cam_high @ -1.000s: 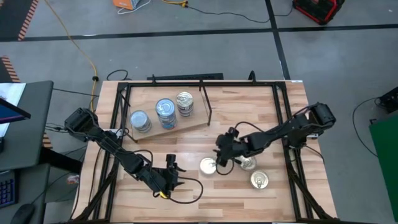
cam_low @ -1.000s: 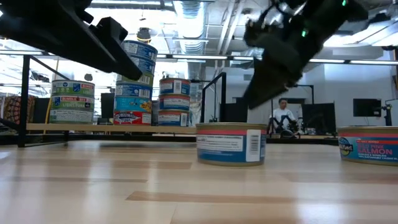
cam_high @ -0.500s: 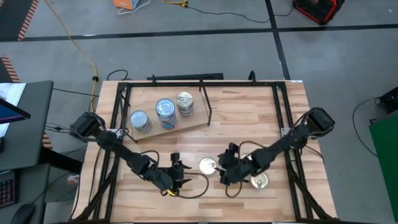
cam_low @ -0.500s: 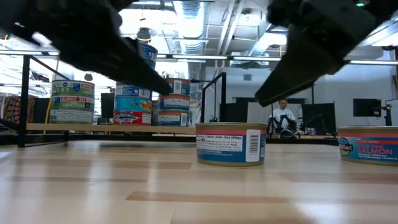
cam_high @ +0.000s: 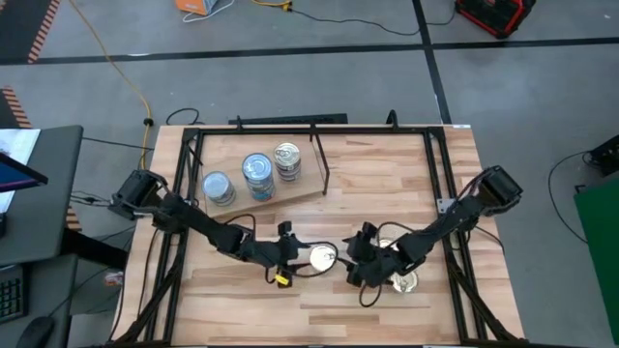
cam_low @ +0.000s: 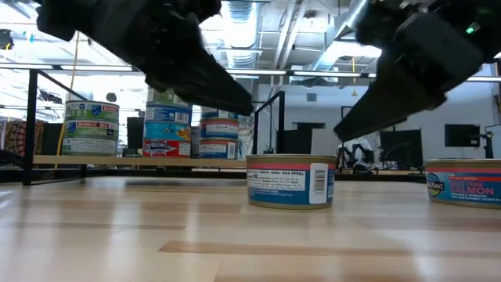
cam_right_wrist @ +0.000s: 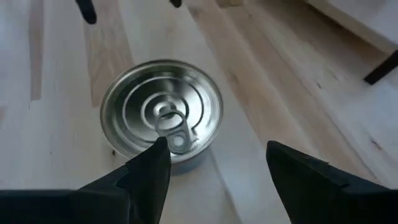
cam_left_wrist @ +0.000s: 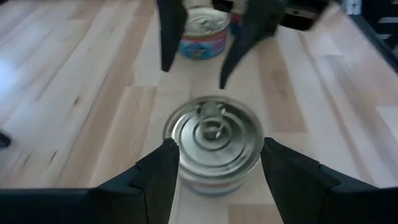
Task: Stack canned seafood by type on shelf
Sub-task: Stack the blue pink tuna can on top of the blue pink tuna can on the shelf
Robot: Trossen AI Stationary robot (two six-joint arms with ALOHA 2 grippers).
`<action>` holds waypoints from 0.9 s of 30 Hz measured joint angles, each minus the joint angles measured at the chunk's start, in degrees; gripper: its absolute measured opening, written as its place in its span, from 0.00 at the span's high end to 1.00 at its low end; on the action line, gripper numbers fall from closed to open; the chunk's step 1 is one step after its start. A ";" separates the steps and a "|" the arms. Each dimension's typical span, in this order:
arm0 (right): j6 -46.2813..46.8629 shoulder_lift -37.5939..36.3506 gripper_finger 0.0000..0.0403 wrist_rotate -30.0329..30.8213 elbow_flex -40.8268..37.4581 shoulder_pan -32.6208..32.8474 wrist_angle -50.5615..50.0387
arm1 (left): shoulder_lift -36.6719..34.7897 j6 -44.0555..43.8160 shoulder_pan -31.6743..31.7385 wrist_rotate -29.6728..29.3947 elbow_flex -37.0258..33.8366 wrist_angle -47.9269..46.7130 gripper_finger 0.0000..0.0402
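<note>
The left gripper [cam_high: 295, 253] is positioned low over the table, with its fingers [cam_left_wrist: 163, 177] spread above and just left of a silver-lidded tin [cam_high: 322, 257] lying at the middle of the near table; they are not yet down around the tin, probably in readiness for a grasp. The right gripper [cam_high: 366, 261] is likewise held open, just right of the same tin, and nothing is gripped by it. A second loose tin [cam_high: 402, 281] lies near the right gripper, towards the near right. On the shelf [cam_high: 290, 200], at the far left, three stacks of tins [cam_high: 256, 174] are kept sorted by kind. In the low view, "SALMON" is read on the right tin [cam_low: 466, 184], and "LIGHT TUNA" on a shelved stack [cam_low: 91, 128].
</note>
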 joint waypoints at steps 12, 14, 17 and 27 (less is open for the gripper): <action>-3.19 -5.78 0.28 -4.18 -16.43 -2.40 28.67 | 2.37 26.84 -5.76 -3.50 -0.35 0.43 0.45; -3.14 -4.73 0.28 -6.40 -16.40 -3.83 31.02 | 4.47 31.30 -5.76 -2.96 -0.33 1.41 0.45; -3.14 -4.34 0.28 -7.52 -15.70 -5.15 31.20 | 8.34 37.03 -5.89 -6.32 1.21 2.95 0.45; -2.72 -4.29 0.28 -9.38 -14.92 -4.76 30.52 | 15.08 51.35 -6.18 -14.05 7.09 1.45 0.51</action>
